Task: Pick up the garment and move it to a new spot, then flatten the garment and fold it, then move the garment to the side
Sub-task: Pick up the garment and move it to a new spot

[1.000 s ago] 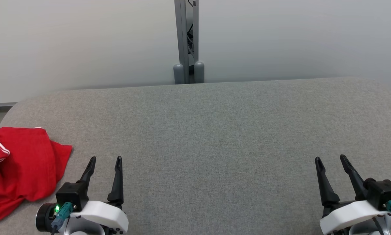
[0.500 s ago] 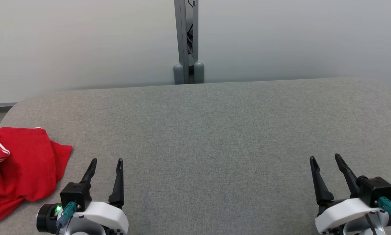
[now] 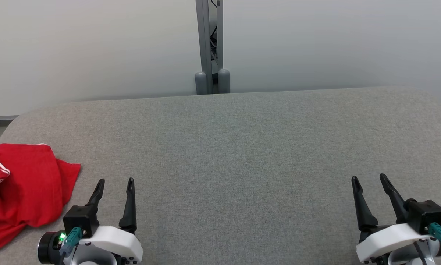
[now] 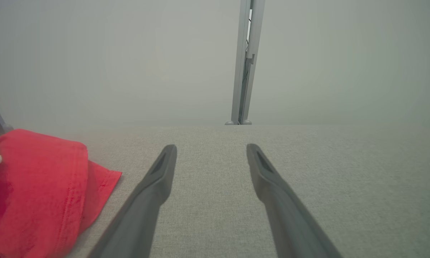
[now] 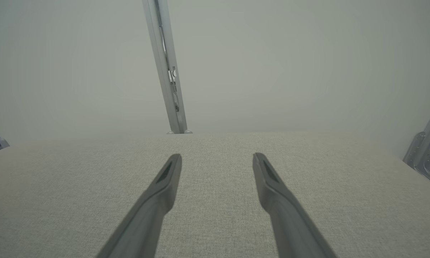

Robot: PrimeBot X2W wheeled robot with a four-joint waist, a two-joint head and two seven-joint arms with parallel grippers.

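One red garment lies crumpled at the near left of the worktop. Two end effectors, the left end effector beside it and the right end effector near right, both stand spread and empty.

From the head we look down on the grey fabric table; our wrist cameras skim it low, facing the shared grey metal post.

A grey cloth-covered table is stretching across the view. A metal post is standing just behind its far edge, against a pale wall.
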